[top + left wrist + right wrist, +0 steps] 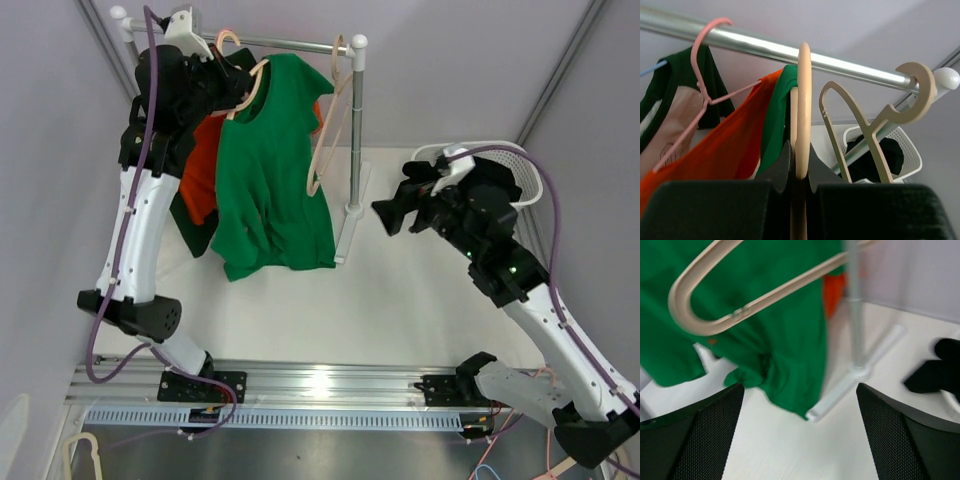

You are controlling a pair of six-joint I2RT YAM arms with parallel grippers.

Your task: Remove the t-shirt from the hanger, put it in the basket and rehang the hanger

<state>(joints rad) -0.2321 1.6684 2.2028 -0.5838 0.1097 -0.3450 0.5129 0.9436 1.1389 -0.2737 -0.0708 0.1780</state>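
Observation:
The green t-shirt hangs on a beige wooden hanger lifted off the metal rail of a rack at the back left. My left gripper is up at the rail. In the left wrist view its jaws are shut on the neck of that hanger, just below the rail. My right gripper hovers open over the table, right of the rack's post. The right wrist view shows nothing between the right gripper's wide-apart fingers, with the t-shirt's lower hem ahead.
An orange shirt on a pink hanger and a dark green garment hang left of the t-shirt. An empty beige hanger hangs to its right, by the rack's post. A white basket with dark clothing stands at the right.

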